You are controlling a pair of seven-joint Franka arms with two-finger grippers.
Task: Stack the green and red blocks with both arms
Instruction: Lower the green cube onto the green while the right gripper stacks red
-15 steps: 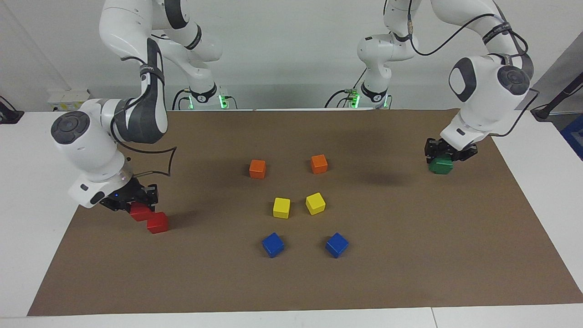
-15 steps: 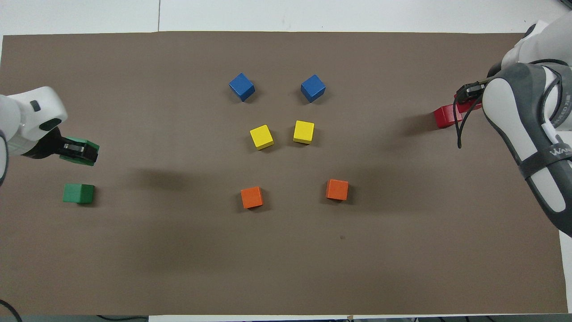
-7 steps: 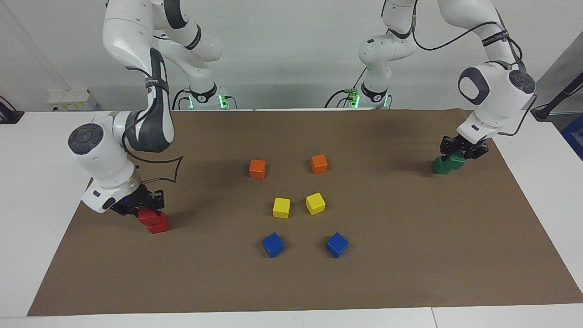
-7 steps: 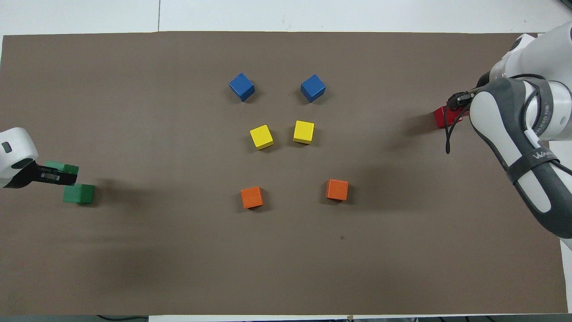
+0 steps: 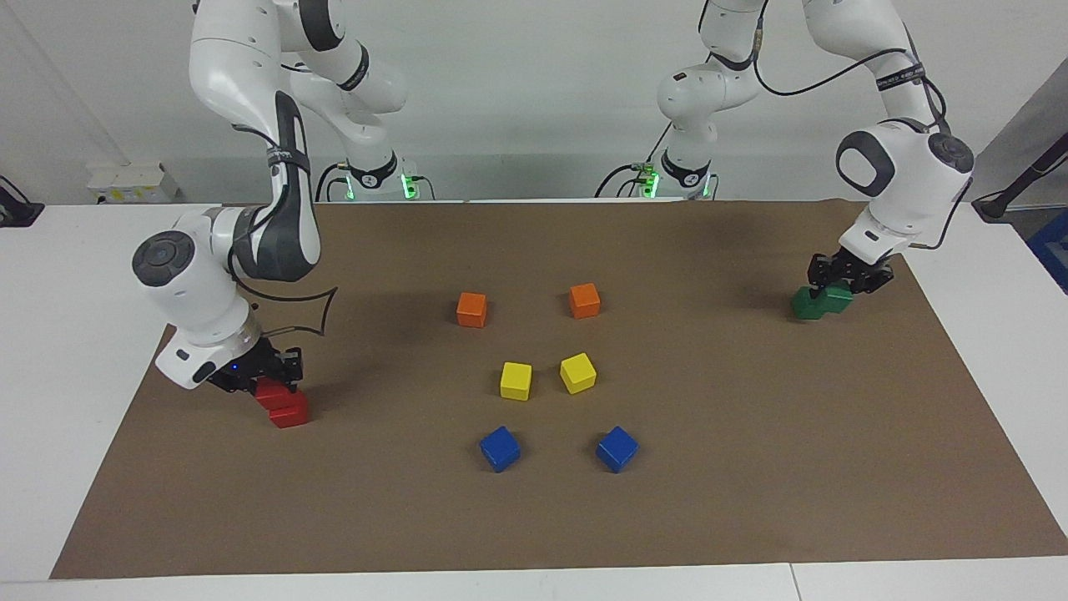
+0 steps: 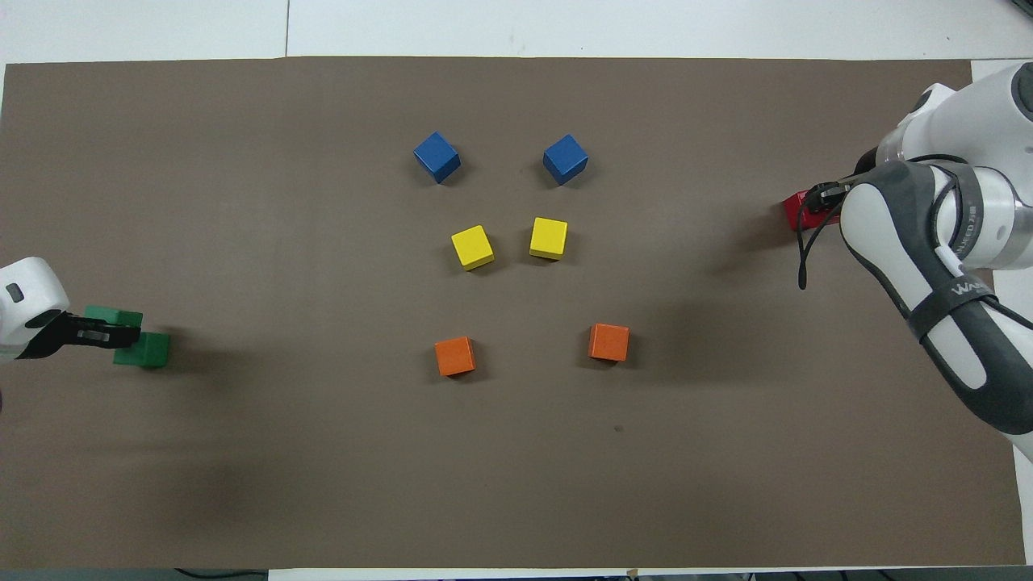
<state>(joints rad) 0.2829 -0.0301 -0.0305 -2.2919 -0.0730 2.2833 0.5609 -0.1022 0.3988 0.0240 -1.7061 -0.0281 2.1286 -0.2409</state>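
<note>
My left gripper is shut on a dark green block and holds it just over the second green block, offset from it and overlapping its top. In the overhead view the held green block sits in the left gripper beside the lower green block. My right gripper is shut on a red block, low over the second red block and offset toward the robots. In the overhead view the right arm hides all but a red edge.
Two orange cubes, two yellow cubes and two blue cubes stand mid-table on the brown mat. The green pair is at the left arm's end, the red pair at the right arm's end.
Both grippers carried their blocks sideways and down over the matching resting blocks. The held green and red blocks now overlap the lower ones; the last half second shows only small settling.
</note>
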